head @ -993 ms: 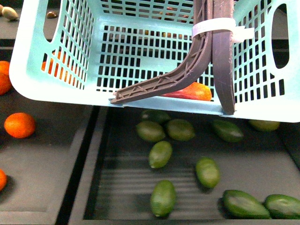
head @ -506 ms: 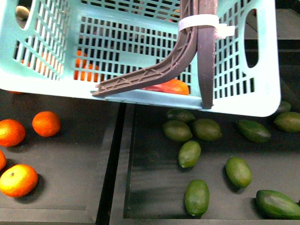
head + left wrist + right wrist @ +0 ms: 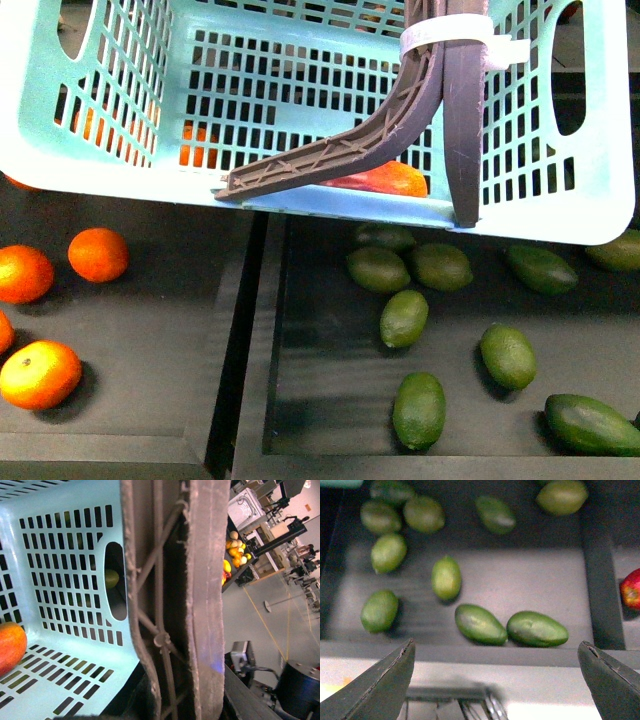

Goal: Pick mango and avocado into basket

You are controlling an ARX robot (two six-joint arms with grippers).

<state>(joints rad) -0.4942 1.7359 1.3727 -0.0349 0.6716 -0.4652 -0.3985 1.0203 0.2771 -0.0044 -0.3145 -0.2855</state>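
Our left pincer (image 3: pixel 182 705) seems clamped on the handles (image 3: pixel 462 130), hanging the basket (image 3: pixel 330 203) just above the tray (image 3: pixel 520 652) to keep drops short. The mango (image 3: pixel 385 180) lies inside. Our right pincer (image 3: pixel 496 644) hovers spread at the tray's near edge, short of the avocados.

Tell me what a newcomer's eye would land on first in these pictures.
The turquoise basket fills the top of the front view, its brown-grey handles zip-tied together and a red-orange mango on its floor. Below it, green oval fruits scatter across a dark tray, oranges to their left.
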